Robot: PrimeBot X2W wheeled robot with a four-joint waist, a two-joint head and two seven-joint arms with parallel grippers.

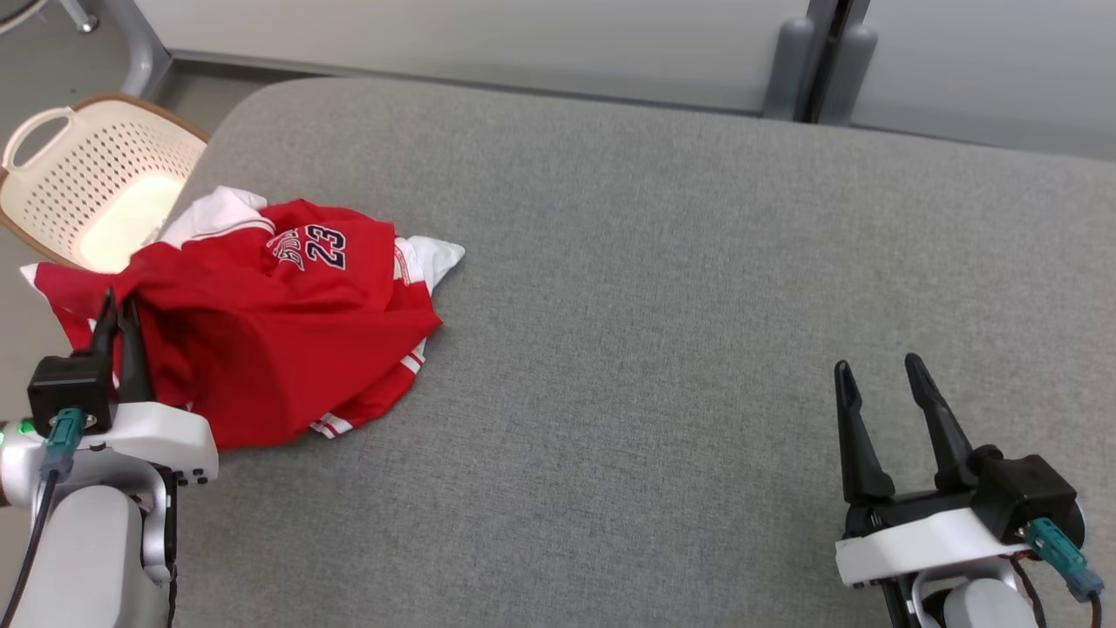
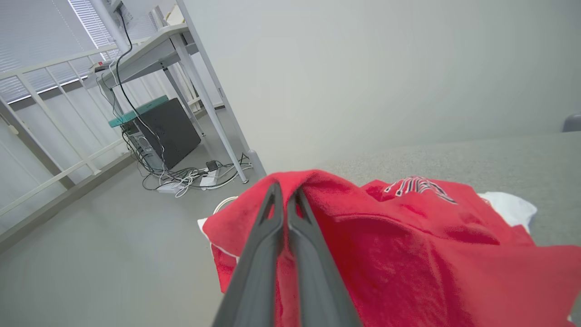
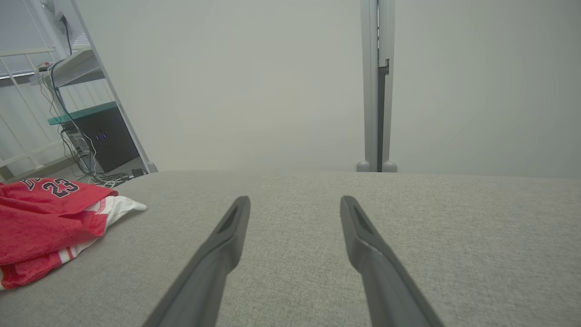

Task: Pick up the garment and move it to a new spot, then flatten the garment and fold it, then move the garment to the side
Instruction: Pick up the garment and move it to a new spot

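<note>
The garment (image 1: 270, 323) is a red jersey with white trim and the number 23, lying crumpled at the left edge of the grey padded table (image 1: 663, 288). My left gripper (image 1: 119, 307) is shut on a raised fold at the garment's left side. The left wrist view shows the red cloth (image 2: 408, 245) draped up around the closed fingers (image 2: 265, 227). My right gripper (image 1: 879, 370) stands open at the lower right, above bare table, far from the garment. From the right wrist view the garment (image 3: 45, 218) lies at the far left, beyond the spread fingers (image 3: 231, 227).
A cream perforated basket (image 1: 96, 179) stands on the floor just past the table's left edge, behind the garment. A desk with cables and a dark computer case (image 2: 168, 131) is on the floor beyond. A pale wall panel (image 1: 488, 44) runs along the back.
</note>
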